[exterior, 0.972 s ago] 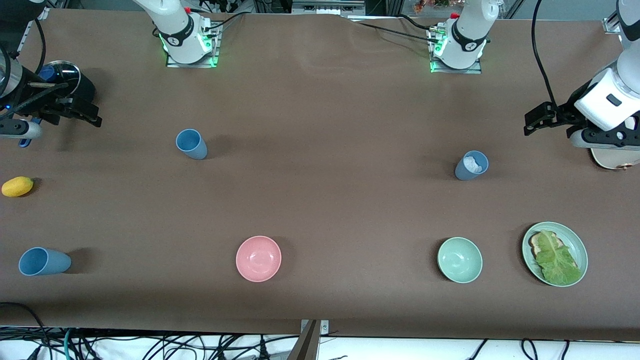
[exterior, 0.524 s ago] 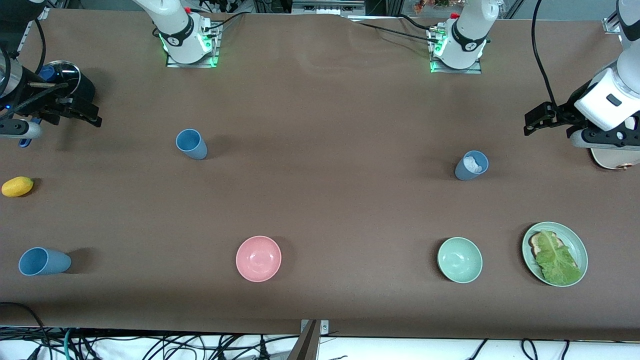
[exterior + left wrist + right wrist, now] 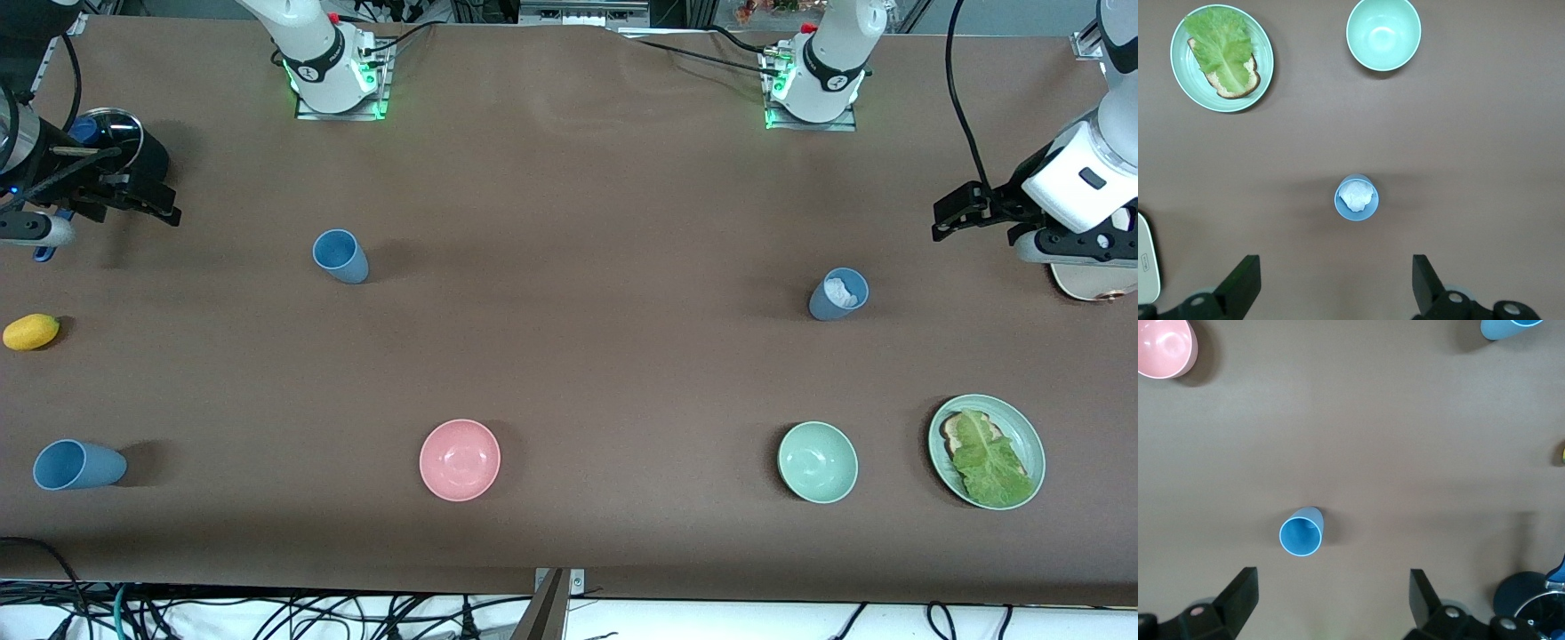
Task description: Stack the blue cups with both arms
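Front view shows a wide brown tabletop (image 3: 569, 356) with both arm bases along the top edge and a tangle of cables under the bottom edge. A sky-blue cup (image 3: 340, 256) stands upright in the upper-middle toward the right arm's end; a grey-blue cup (image 3: 838, 294) with something white crumpled inside stands toward the left arm's end; a third blue cup (image 3: 78, 465) lies on its side at the lower corner of the right arm's end. Along the lower part sit a pink bowl (image 3: 460, 460), a pale green bowl (image 3: 817, 462), and a green plate (image 3: 1031, 449) carrying toast under a lettuce leaf. A yellow lemon (image 3: 31, 331) rests near the right arm's edge. The right gripper (image 3: 1331, 600) hangs over the sky-blue cup (image 3: 1301, 532), its fingers (image 3: 1238, 597) spread wide and holding nothing. The left gripper (image 3: 1336, 283) hangs over the grey-blue cup (image 3: 1356, 197), fingers (image 3: 1425, 280) equally wide and empty. Both cups stand apart from the fingers, on the tabletop.
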Motion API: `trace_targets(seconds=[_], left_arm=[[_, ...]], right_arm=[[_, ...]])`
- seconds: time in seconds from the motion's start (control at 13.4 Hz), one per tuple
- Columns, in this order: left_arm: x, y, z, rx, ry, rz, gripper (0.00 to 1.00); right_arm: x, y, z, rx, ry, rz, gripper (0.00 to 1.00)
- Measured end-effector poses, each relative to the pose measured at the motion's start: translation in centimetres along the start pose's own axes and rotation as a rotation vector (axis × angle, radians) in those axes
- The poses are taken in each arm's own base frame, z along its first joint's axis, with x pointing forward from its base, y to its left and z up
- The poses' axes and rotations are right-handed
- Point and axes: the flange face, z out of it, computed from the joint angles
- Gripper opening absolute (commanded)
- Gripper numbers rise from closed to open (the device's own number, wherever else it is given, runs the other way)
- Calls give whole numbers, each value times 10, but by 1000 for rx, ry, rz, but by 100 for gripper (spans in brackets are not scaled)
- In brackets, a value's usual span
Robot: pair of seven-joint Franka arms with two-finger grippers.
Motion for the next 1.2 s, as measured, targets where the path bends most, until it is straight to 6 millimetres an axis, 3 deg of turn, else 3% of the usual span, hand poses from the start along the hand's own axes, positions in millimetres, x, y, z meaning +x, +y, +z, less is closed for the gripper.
trace_targets(seconds=[0.45,0.67,0.82,1.05,1.2], left_arm=[[-3,-9,11,-2,-63,-16,100],[-6,-6,35,-5,-178,-11,100],[6,-11,68,-10,-238,-17,100],[32,-24,131,-21,-266,-36,100],[39,-34,176,-13,-258,-46,100]], right_arm=[[0,0,0,0,0,0,100],[0,0,0,0,0,0,100],[0,0,0,0,0,0,100],[0,0,0,0,0,0,100],[0,0,0,0,0,0,100]])
